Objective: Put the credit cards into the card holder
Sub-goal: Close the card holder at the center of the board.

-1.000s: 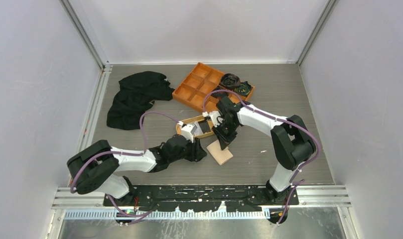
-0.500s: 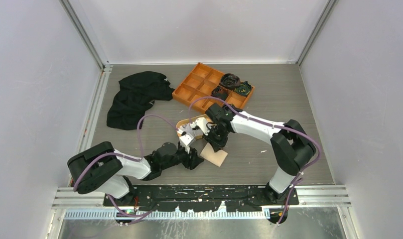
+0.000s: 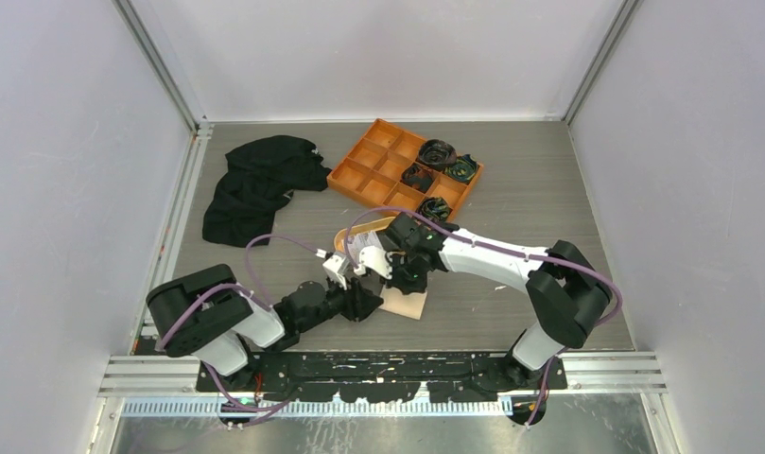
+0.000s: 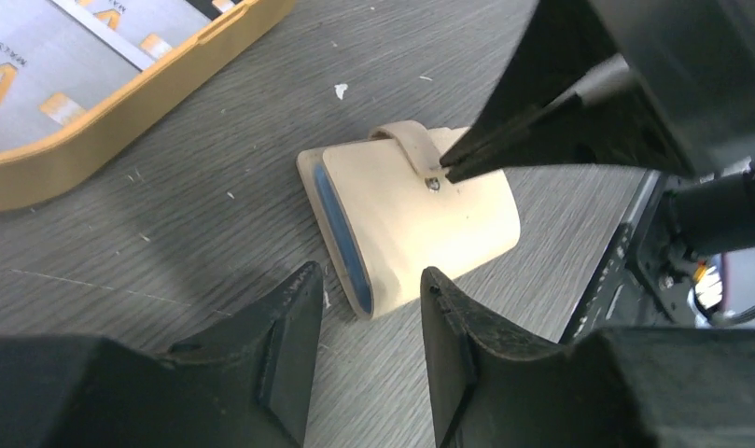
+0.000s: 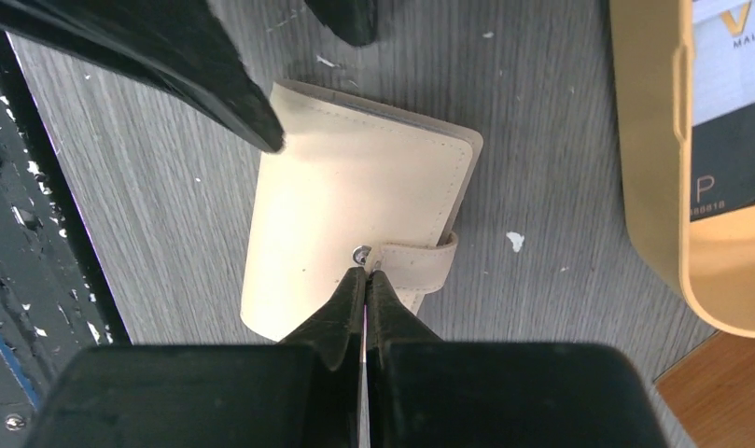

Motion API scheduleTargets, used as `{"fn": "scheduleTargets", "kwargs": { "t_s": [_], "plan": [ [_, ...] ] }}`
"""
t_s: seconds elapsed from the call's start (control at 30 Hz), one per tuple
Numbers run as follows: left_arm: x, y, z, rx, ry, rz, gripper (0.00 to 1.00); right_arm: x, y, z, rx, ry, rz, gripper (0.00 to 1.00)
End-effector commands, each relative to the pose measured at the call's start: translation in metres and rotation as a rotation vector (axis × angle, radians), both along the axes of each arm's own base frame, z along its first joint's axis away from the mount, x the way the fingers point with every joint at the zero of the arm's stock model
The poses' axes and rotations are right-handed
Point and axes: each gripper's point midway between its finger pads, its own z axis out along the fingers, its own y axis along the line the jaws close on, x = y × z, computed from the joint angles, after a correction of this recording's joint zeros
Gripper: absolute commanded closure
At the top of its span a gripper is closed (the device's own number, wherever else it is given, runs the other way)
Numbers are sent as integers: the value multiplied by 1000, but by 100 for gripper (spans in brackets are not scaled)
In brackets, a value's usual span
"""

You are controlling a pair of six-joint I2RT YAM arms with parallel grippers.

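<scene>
The card holder [image 3: 406, 305] is a beige wallet lying folded shut on the table, also seen in the left wrist view [image 4: 420, 210] and the right wrist view [image 5: 355, 205]. Its snap tab [image 5: 412, 265] wraps over one edge, and a blue strip [image 4: 340, 231] shows along its open side. My right gripper [image 5: 365, 272] is shut, its tips resting at the snap stud beside the tab end. My left gripper [image 4: 370, 274] is open and empty, low over the table, just short of the wallet's corner. White and black credit cards [image 5: 731, 103] lie in the oval orange dish [image 5: 646, 140].
The dish [image 3: 352, 234] sits just behind the wallet. An orange divided tray [image 3: 383, 163] holding dark coiled items stands farther back. A black cloth [image 3: 257, 184] lies at the back left. The black base rail [image 5: 19, 233] runs close by the wallet.
My right gripper has swung left and down onto the wallet's snap. My left arm has pulled back toward the near edge. The wallet has shifted slightly nearer.
</scene>
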Motion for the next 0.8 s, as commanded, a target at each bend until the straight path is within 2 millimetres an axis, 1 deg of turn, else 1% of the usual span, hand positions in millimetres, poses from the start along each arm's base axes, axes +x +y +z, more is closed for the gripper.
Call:
{"fn": "scheduleTargets", "kwargs": {
  "t_s": [0.0, 0.1, 0.17, 0.23, 0.4, 0.6, 0.77],
  "plan": [
    [15, -9, 7, -47, 81, 130, 57, 9, 11, 13, 44, -92, 54, 99],
    [21, -9, -6, 25, 132, 177, 60, 12, 10, 13, 35, -101, 32, 99],
    [22, -9, -10, 57, 153, 186, 62, 13, 11, 13, 40, -101, 26, 99],
    [21, -10, -10, 74, 168, 182, 65, 13, 12, 13, 43, -98, 20, 99],
    [15, -15, -10, 78, 204, 161, 78, 16, 13, 15, 49, -112, 2, 98],
    [7, -22, -13, 88, 246, 160, 85, 13, 14, 13, 52, -94, -9, 98],
    [3, -23, -16, 84, 270, 174, 91, 8, 12, 11, 50, -65, -9, 98]
  ]
}}
